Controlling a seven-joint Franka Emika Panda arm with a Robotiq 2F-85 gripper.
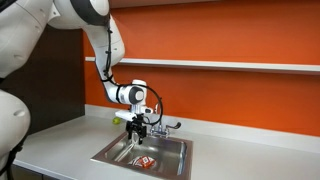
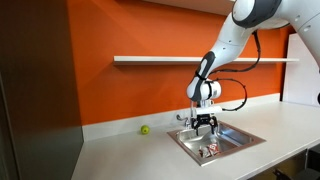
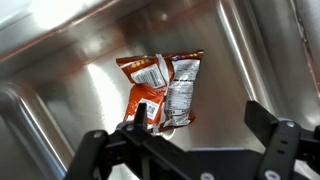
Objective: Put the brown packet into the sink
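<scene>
Brown packet (image 3: 160,92) on open sink (image 3: 60,60) floor

Glossy crinkled foil brown packet (image 3: 160,92) on brushed-steel sink (image 3: 60,50).

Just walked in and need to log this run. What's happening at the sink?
A robot arm hangs over the sink, with its end effector open and empty. The packet lies flat on the sink floor directly below, and the fingers are clear of it. It looks like the packet is already in the sink.
</scene>
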